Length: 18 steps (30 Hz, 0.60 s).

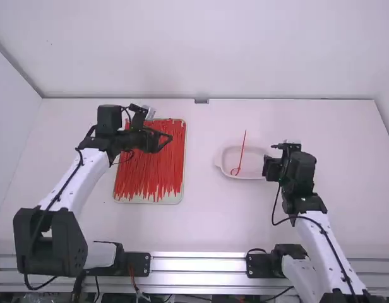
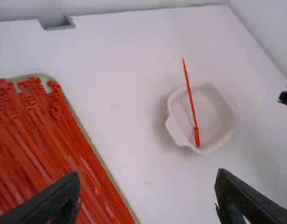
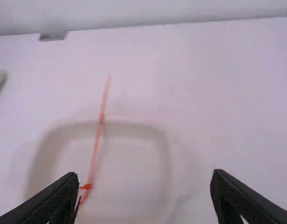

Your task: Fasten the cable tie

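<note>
One cable tie in one dish, one heaped tray

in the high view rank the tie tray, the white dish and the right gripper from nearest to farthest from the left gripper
1. tie tray, directly beneath the left gripper
2. white dish, right of the middle
3. right gripper, at the dish's right edge

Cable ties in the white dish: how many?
1. The red cable tie lies in the white dish, tail over its far rim; none look hidden. The rest are piled on the tray.
</note>
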Available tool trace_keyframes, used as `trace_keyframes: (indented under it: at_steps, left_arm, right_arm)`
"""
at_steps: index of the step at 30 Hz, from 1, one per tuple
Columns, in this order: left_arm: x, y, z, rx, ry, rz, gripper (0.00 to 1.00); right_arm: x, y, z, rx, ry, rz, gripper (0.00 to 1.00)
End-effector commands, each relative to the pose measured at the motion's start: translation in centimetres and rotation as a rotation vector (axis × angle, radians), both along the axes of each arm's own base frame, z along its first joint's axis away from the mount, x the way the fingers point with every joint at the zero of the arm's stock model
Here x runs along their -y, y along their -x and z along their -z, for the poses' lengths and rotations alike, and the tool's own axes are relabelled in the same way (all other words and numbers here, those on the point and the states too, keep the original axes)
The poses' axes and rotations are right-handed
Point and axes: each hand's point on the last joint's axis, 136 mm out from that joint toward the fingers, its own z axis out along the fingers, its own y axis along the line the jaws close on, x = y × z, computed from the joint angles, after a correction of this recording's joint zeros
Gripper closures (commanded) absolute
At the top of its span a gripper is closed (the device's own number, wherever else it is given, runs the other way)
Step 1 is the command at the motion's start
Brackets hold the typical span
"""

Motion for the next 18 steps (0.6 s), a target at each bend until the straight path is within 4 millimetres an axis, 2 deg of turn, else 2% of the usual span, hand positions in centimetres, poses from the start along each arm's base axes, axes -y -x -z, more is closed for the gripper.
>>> trace_keyframes:
  at_steps: [1, 8, 11, 18]
  left_arm:
    - [-1.0, 0.4, -0.4, 0.018, -0.018, -0.086, 0.3]
    - [-3.0, 1.1, -0.9, 0.154, -0.093, -0.194, 0.43]
    - [-4.3, 1.6, -1.2, 0.234, -0.134, -0.268, 0.52]
    - [-6.6, 4.2, 1.1, 0.235, -0.218, -0.389, 0.66]
  right_arm:
    - [0.3, 1.2, 1.0, 0.0, 0.028, 0.005, 0.33]
    - [0.3, 4.1, 3.7, 0.0, 0.028, 0.005, 0.47]
    - [0.3, 5.6, 5.5, 0.0, 0.028, 0.005, 0.56]
    - [0.3, 7.6, 8.6, 0.0, 0.028, 0.005, 0.71]
